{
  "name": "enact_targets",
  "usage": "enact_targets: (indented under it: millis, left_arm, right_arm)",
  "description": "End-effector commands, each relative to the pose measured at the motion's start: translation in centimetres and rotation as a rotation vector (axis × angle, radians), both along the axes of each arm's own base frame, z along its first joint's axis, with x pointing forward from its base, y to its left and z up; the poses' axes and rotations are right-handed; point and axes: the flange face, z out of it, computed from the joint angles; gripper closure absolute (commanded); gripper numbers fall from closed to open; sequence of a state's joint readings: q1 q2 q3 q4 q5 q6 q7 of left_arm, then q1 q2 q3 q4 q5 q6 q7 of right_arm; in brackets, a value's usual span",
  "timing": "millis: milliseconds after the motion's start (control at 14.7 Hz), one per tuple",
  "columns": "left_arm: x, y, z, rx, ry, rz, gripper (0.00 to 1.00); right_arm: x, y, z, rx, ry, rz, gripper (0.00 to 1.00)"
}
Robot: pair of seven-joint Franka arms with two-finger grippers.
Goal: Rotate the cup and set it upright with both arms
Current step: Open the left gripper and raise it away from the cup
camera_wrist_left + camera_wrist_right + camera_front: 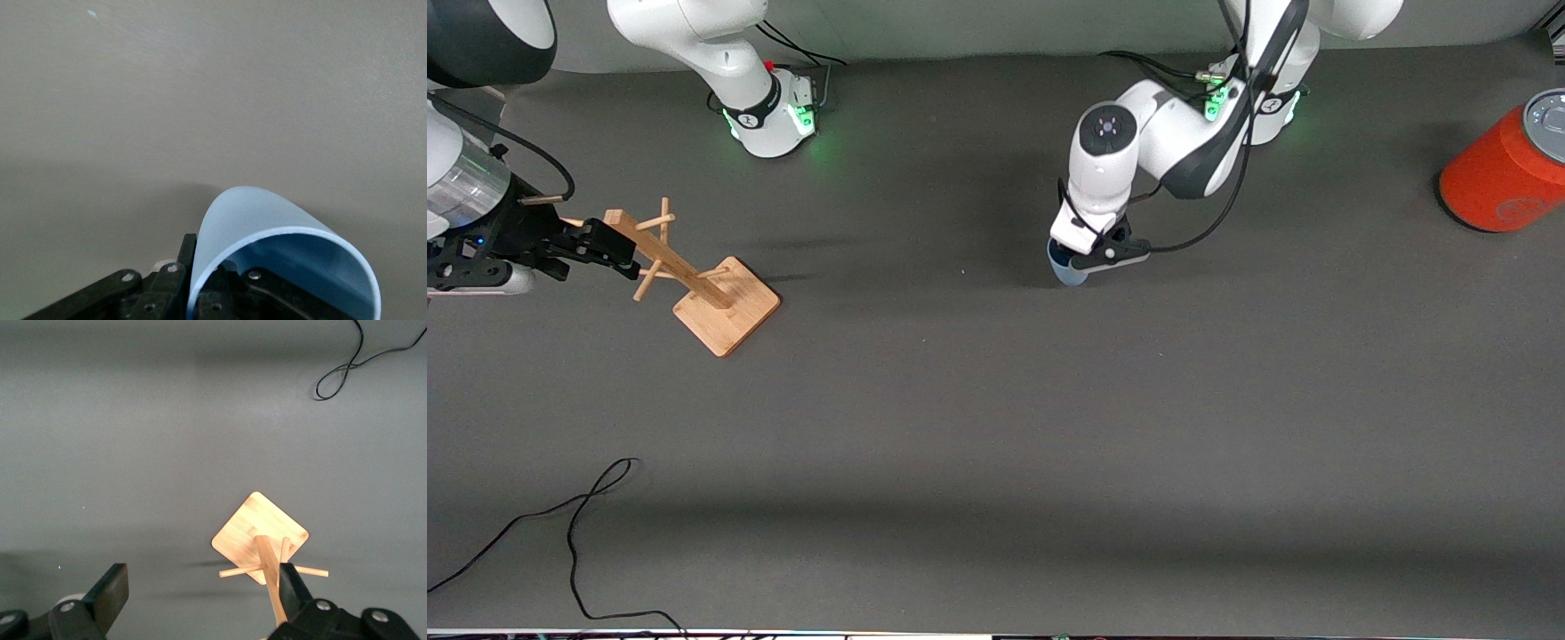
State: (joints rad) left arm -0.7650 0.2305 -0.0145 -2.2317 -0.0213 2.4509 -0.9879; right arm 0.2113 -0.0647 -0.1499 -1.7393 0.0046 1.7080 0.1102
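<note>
I have the left claw (1089,260) clamped on the cup (1065,271), down low near the middle of the tabletop (996,427), a short way out from the left arm's base (1267,111). In the left wrist view the cup (267,230) is smooth, pale-blue plastic with a thin rim, its open mouth turned toward the camera and one claw finger (223,287) pressing inside the wall. Whether the cup touches the tabletop I cannot tell.

The right claw (591,244) hangs wide and holds nothing, over the top of the wooden rack (694,280), which stands toward the right arm's end from the cup. In the right wrist view its fingers (110,590) stand far apart with the rack (263,543) below: a square base with rounded corners, a post, and thin round pegs sticking out, all light bare wood.

The tabletop is a flat, matte dark-grey sheet. From the cup toward the camera it runs open and bare. A thin black cable (578,533) loops near the front edge at the right arm's end, well apart from the cup. An orange-red can (1507,169) with a grey top stands upright at the edge at the left arm's end, also well apart from the cup.
</note>
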Motion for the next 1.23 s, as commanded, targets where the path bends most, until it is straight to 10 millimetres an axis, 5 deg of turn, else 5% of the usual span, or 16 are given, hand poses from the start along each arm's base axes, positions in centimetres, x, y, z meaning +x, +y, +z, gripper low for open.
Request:
enact_targets:
  millis: [0, 613, 681, 749, 953, 1157]
  left_arm:
    - [1.7, -1.4, -0.6, -0.06, 0.019, -0.006, 1.0]
    - [4.7, -1.5, -3.9, -0.077, 0.024, 0.009, 1.0]
    - [4.6, -1.4, -4.3, -0.073, 0.029, -0.007, 0.93]
    - [4.5, -1.4, -4.5, -0.071, 0.032, -0.023, 0.5]
    - [4.5, -1.4, -3.6, -0.066, 0.042, -0.03, 0.0]
    - [4.3, -1.1, 0.5, -0.052, 0.075, -0.037, 0.0]
  right_arm:
    - [-0.3, 0.1, 0.4, 0.023, -0.01, 0.016, 0.0]
    - [-0.2, 0.0, 0.4, 0.023, -0.016, 0.023, 0.0]
    - [-0.2, 0.0, 0.4, 0.023, -0.015, 0.025, 0.0]
    - [-0.2, 0.0, 0.4, 0.023, -0.016, 0.025, 0.0]
    - [-0.1, 0.0, 0.3, 0.023, -0.017, 0.025, 0.0]
    - [-0.3, -0.2, 0.7, 0.024, -0.02, 0.029, 0.0]
